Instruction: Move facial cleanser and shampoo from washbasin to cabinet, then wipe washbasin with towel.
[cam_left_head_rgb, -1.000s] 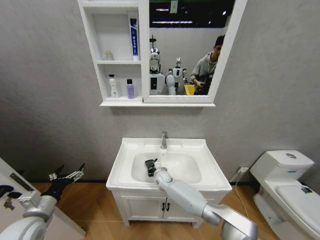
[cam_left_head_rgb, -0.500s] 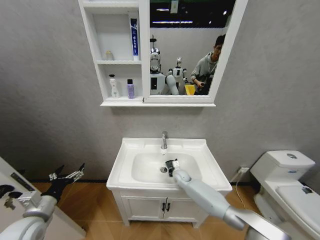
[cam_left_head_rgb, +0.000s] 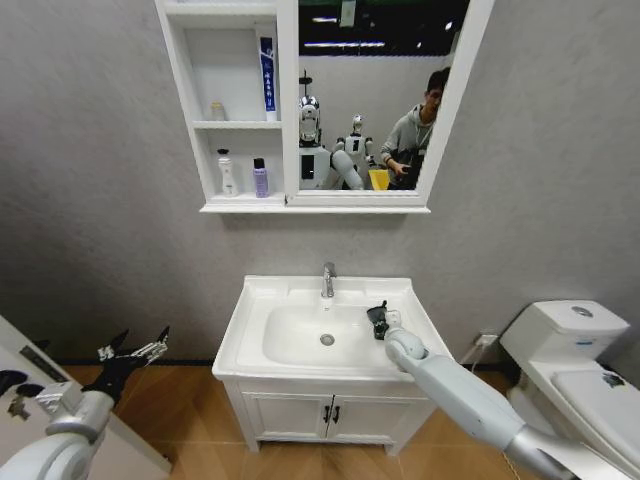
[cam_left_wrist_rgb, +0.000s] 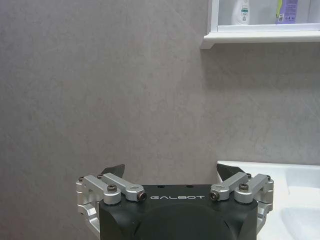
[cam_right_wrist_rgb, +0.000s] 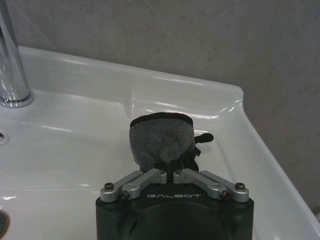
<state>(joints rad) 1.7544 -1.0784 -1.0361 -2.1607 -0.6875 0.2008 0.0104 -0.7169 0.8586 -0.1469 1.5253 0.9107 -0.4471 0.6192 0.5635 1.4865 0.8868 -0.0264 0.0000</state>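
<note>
the towel (cam_right_wrist_rgb: 161, 140) is a small dark grey cloth, bunched into a soft rounded lump, and it is held above the inner slope of the washbasin (cam_left_head_rgb: 250, 330) at the side toward the toilet (cam_left_head_rgb: 570, 360), a little away from the chrome tap (cam_left_head_rgb: 327, 281). the right gripper (cam_right_wrist_rgb: 169, 172) has its jaws closed on the towel, almost meeting at the cloth's near edge, so the cloth stands out in front of them like a pad. i judge it is held this way so that the soft fabric, not the metal, rubs the ceramic. in the head view the right gripper (cam_left_head_rgb: 381, 321) reaches over the bowl from the front corner, which lets the arm sweep across the white surface.

the bowl looks clean and glossy, with the chrome-ringed drain (cam_left_head_rgb: 327, 339) in the middle and no bottles on the rim. on the lowest shelf of the cabinet (cam_left_head_rgb: 190, 110) stand a white bottle (cam_left_head_rgb: 227, 173) and a small purple bottle (cam_left_head_rgb: 260, 178), so the moving part of the task seems finished and the wiping is the step in hand.

the left gripper (cam_left_head_rgb: 135, 355) waits low at the robot's left side, well apart from the washbasin, with its jaws spread wide and holding nothing.
</note>
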